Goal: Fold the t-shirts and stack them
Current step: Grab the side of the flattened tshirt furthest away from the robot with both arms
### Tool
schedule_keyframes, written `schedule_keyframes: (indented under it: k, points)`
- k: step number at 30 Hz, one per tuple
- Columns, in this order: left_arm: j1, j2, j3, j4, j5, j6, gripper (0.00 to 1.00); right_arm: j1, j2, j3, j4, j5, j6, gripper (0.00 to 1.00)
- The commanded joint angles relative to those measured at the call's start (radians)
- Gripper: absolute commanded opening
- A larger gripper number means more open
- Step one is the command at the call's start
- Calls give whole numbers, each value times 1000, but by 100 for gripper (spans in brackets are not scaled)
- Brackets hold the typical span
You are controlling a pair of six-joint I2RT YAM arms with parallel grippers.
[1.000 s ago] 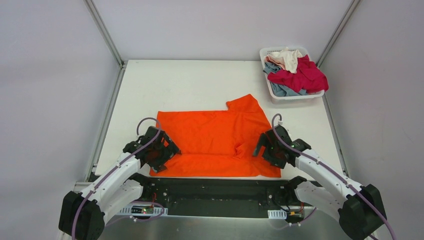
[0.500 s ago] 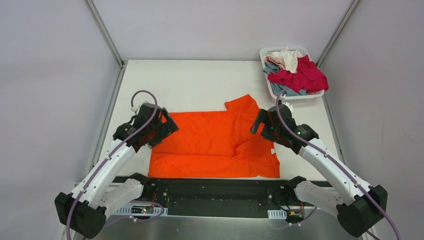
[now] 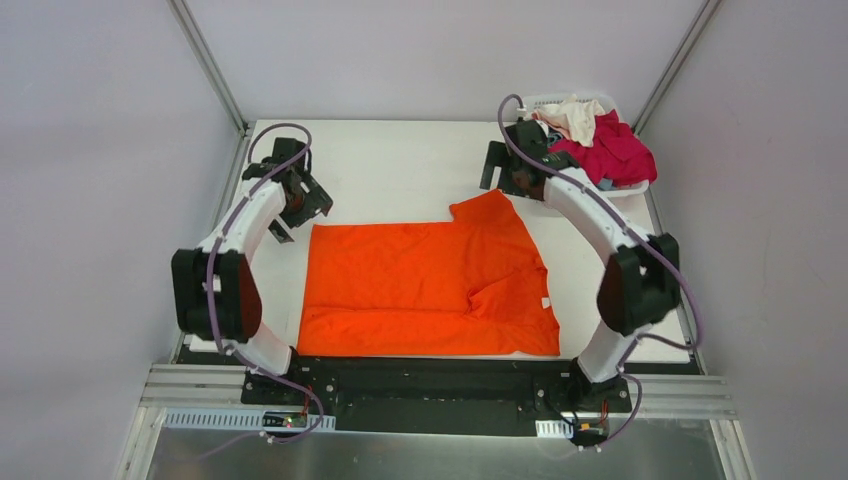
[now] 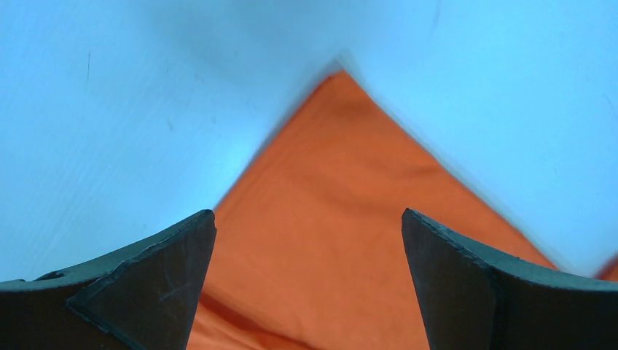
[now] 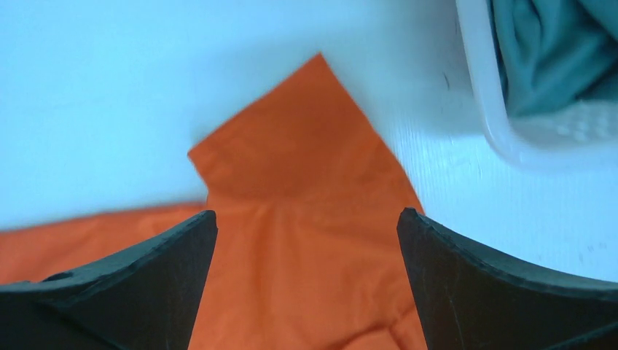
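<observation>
The bright orange t-shirt lies spread on the white table, one sleeve sticking out at its far right corner. My left gripper is open and empty, above the shirt's far left corner. My right gripper is open and empty, above the sleeve, close to the basket. Crimson-magenta, cream and grey-blue shirts lie heaped in the basket.
The white slotted plastic basket stands at the table's far right corner; its wall shows in the right wrist view. Metal frame posts rise at the far corners. Grey walls close in on both sides.
Both arms have stretched away from the shirt's near half to its far corners, the left to the far left corner, the right to the sleeve by the basket. The shirt lies almost as before.
</observation>
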State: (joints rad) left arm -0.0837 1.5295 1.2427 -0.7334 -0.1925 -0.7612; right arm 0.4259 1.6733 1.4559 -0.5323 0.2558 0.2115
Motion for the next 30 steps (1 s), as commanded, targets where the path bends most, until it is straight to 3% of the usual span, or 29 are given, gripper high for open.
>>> schedule_keyframes:
  k: [1,6,9,15,25,27,29,30]
  points:
    - [64,169,138,-21,33,89,98,-45,232,222,-58,-51,-95,97]
    - [121,357,256,-21,114,104,86,-71,477,515,-177,-77,-110,95]
    - [139,423,287,-21,150,102,79,-89,570,602,-200,-106,-94,95]
    - [140,468,288,-20,159,107,64,-113,692,691,-194,-162,-76,93]
    - [139,509,265,-15,182,112,39,-134,760,709,-208,-162,-57,92]
    - [140,513,256,-12,178,113,32,-136,754,698,-205,-186,-45,91]
    - [140,517,251,-7,189,117,16,-136,753,687,-207,-200,-40,89]
    - [140,518,248,-4,191,119,4,-137,754,680,-206,-208,-36,88]
